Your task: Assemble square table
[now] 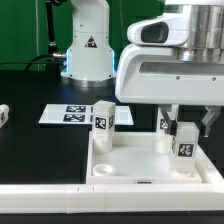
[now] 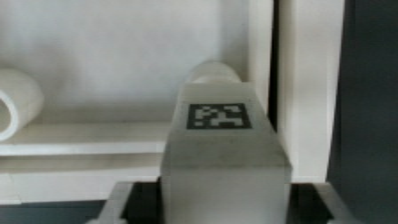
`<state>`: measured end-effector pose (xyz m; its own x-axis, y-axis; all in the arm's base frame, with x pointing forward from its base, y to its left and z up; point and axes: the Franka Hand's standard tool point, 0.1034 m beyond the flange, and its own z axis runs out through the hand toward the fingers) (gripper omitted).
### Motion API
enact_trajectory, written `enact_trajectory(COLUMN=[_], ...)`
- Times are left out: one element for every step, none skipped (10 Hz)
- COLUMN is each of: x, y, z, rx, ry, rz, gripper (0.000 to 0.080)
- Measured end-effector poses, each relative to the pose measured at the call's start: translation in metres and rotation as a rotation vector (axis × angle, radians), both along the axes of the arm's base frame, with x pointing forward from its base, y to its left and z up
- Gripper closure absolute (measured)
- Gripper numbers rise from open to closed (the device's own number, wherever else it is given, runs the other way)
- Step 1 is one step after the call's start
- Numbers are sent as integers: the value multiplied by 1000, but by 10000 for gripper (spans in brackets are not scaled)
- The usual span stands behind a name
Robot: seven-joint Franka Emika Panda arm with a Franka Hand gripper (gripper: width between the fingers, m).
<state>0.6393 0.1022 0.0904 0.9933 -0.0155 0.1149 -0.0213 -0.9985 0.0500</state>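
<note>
The white square tabletop (image 1: 130,165) lies upside down in front, rim up. One tagged white leg (image 1: 103,118) stands at its far corner on the exterior view's left. My gripper (image 1: 186,128) is shut on another tagged leg (image 1: 184,142), holding it upright over the tabletop's corner on the exterior view's right. A further tagged white piece (image 1: 165,124) shows just behind the fingers, partly hidden. In the wrist view the held leg (image 2: 221,140) fills the middle between my gripper (image 2: 221,205) jaws, with the tabletop rim (image 2: 107,135) and a round socket (image 2: 15,105) beyond.
The marker board (image 1: 70,113) lies behind the tabletop. A long white border bar (image 1: 100,195) runs along the front edge. Another white leg (image 1: 3,115) sits at the exterior view's far left. The arm's white base (image 1: 88,45) stands at the back.
</note>
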Motion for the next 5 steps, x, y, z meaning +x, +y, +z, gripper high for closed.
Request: enact_trajectory(x=[0, 0, 0, 0, 0], y=[0, -1, -1, -2, -5], z=[0, 0, 0, 0, 0], rx=[1, 2, 3, 16, 58], ry=[-1, -2, -2, -5, -13], rz=[-15, -32, -42, -105, -256], gripper=[514, 514, 514, 514, 514])
